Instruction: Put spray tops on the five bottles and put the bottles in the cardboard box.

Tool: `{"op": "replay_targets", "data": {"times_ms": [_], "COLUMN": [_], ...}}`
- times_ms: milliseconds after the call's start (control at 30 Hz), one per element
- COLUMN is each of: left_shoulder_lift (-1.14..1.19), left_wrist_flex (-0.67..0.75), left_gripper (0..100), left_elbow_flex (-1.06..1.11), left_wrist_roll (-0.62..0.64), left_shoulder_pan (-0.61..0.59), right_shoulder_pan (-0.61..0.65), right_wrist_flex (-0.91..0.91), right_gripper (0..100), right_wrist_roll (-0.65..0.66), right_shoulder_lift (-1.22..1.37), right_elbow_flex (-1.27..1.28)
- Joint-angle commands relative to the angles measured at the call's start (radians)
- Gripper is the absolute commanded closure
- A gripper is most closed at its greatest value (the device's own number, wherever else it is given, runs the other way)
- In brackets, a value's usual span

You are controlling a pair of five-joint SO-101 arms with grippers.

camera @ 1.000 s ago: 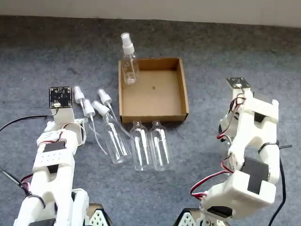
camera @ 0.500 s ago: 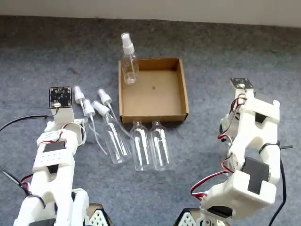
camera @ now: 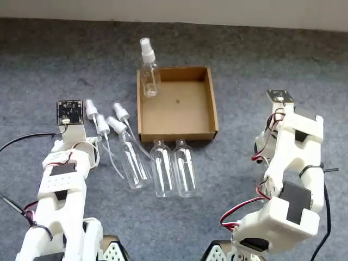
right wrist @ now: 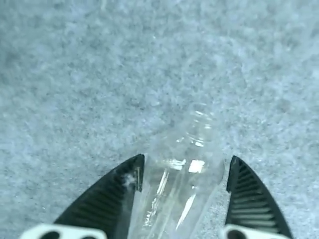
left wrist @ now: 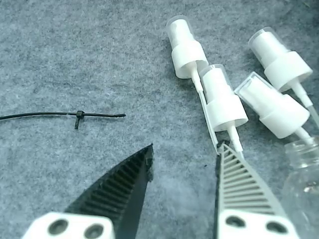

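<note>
An open cardboard box (camera: 212, 103) sits mid-table. One capped bottle (camera: 148, 70) leans at its far left corner. Three uncapped clear bottles (camera: 162, 166) lie side by side in front of the box. Several loose white spray tops (camera: 103, 124) lie left of the box. My left gripper (left wrist: 185, 147) is open just short of those spray tops (left wrist: 222, 102), its light finger beside one dip tube. My right gripper (right wrist: 187, 158) is opening around another clear uncapped bottle (right wrist: 187, 172), with the neck pointing away over bare carpet. The right arm (camera: 288, 157) stands right of the box.
Grey carpet covers the table. A thin black cable tie (left wrist: 75, 116) lies beside the left gripper. The left arm (camera: 62, 179) stands at the near left, with a black cable (camera: 24, 140) trailing off to the left. Open carpet lies between the box and the right arm.
The right arm's wrist has shifted slightly to the right and nearer. The left arm, bottles, tops and box have stayed where they were.
</note>
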State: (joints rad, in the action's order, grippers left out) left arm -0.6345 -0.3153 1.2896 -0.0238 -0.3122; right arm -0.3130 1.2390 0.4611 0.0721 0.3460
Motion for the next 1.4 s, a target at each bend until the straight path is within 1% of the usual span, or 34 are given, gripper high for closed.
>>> {"op": "replay_targets", "data": {"times_ms": [0,133,400,500,633,700,800,867,967,1067,1133,1233,1367], "left_shoulder_lift": [-0.016,-0.016,-0.022,-0.022,-0.016,-0.016,-0.016,-0.015,-0.015,-0.013,-0.005,0.079,0.303], "left_wrist_flex": [0.015,0.015,0.008,-0.069,-0.233,-0.275,-0.301,-0.336,-0.423,-0.494,-0.532,-0.559,-0.568], "left_gripper": [80,80,80,80,80,80,80,80,80,80,80,80,80], "left_elbow_flex": [-0.004,-0.004,-0.008,-0.035,-0.120,-0.142,-0.174,-0.214,-0.314,-0.432,-0.498,-0.593,-0.737], "left_wrist_roll": [0.003,0.003,0.003,0.003,0.003,0.003,0.005,0.006,0.021,0.069,0.097,0.143,0.180], "left_shoulder_pan": [0.019,0.019,0.018,0.015,0.016,0.018,0.013,0.013,0.015,0.013,0.018,0.019,0.019], "right_shoulder_pan": [-0.013,-0.012,-0.005,0.005,0.012,0.010,0.004,0.004,0.016,0.035,0.050,0.085,0.105], "right_wrist_flex": [-0.007,-0.012,-0.012,-0.012,-0.012,-0.012,-0.010,-0.010,-0.030,-0.105,-0.117,-0.124,-0.125], "right_gripper": [81.3,88.5,90.1,90.1,89.7,89.7,90.1,91.3,96.1,96.4,96.4,96.4,96.4], "right_wrist_roll": [-0.018,-0.034,-0.034,-0.034,-0.032,-0.032,-0.032,-0.038,-0.037,-0.038,-0.040,-0.040,-0.032], "right_shoulder_lift": [-0.002,-0.004,-0.012,-0.012,-0.012,-0.012,-0.012,-0.012,-0.015,-0.050,-0.102,-0.205,-0.329], "right_elbow_flex": [-0.027,-0.012,-0.016,-0.016,-0.016,-0.015,-0.015,-0.015,-0.016,-0.016,-0.012,-0.004,0.048]}}
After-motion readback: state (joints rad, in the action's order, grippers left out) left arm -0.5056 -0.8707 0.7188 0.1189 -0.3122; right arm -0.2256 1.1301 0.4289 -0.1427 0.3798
